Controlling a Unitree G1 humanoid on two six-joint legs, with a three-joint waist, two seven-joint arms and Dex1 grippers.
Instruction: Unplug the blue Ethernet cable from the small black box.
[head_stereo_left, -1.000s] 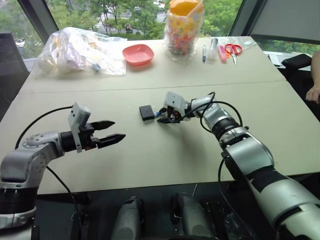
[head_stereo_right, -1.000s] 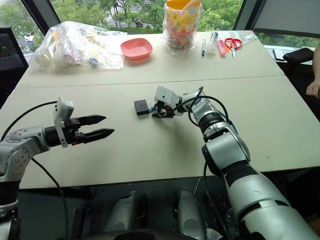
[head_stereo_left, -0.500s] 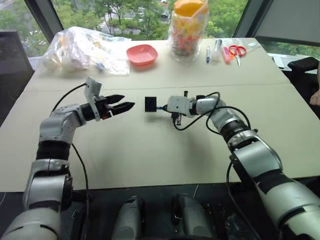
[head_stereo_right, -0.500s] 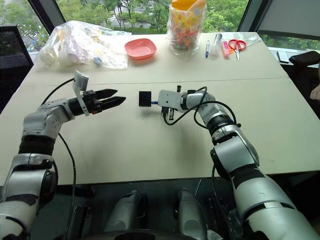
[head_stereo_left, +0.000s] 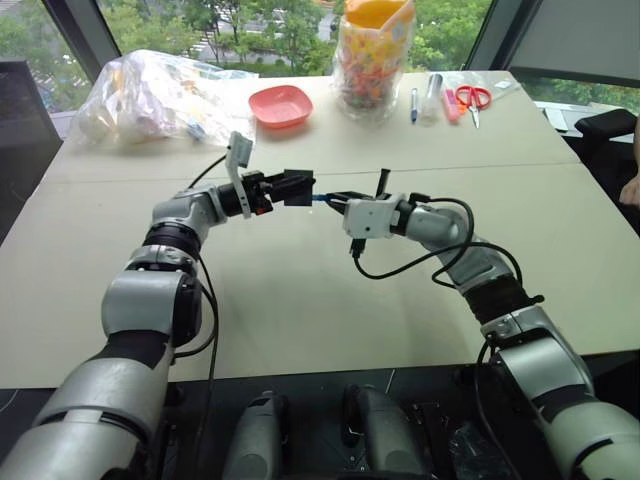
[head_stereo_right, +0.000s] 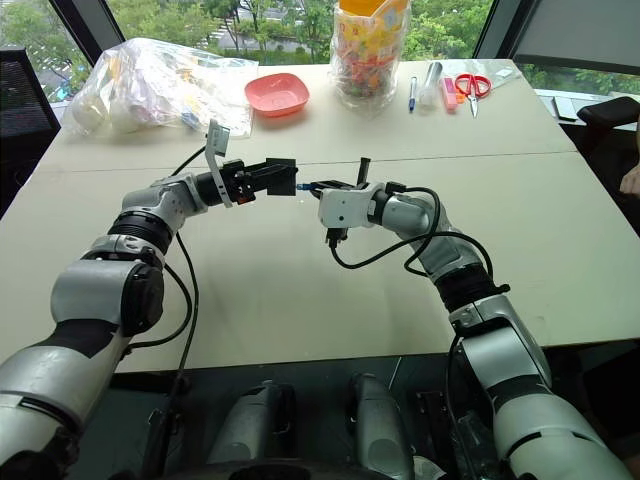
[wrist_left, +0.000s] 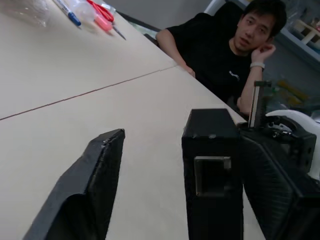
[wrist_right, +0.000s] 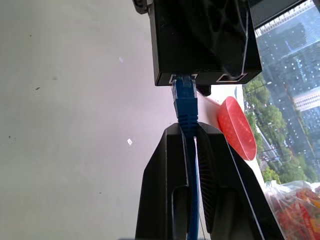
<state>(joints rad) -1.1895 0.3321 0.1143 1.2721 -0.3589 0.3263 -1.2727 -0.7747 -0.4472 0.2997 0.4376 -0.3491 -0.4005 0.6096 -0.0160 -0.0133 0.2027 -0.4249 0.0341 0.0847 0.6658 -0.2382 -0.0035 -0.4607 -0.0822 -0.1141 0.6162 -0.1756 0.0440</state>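
right pincer (wrist_right: 192, 145) pinching blue Ethernet cable (wrist_right: 186, 107), plug still seated | left pincer (head_stereo_left: 283, 188) around small black box (wrist_left: 212, 187), contact unclear | plug latch hidden

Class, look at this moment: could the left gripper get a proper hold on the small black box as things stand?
Probably yes: the small black box already sits between the left gripper's fingers, off the table, with nothing in the way.

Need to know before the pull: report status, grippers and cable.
Right gripper shut on blue cable. Plug still seated in black box. Left gripper at the box, grip unconfirmed. Both lifted off the table, nothing in the way.
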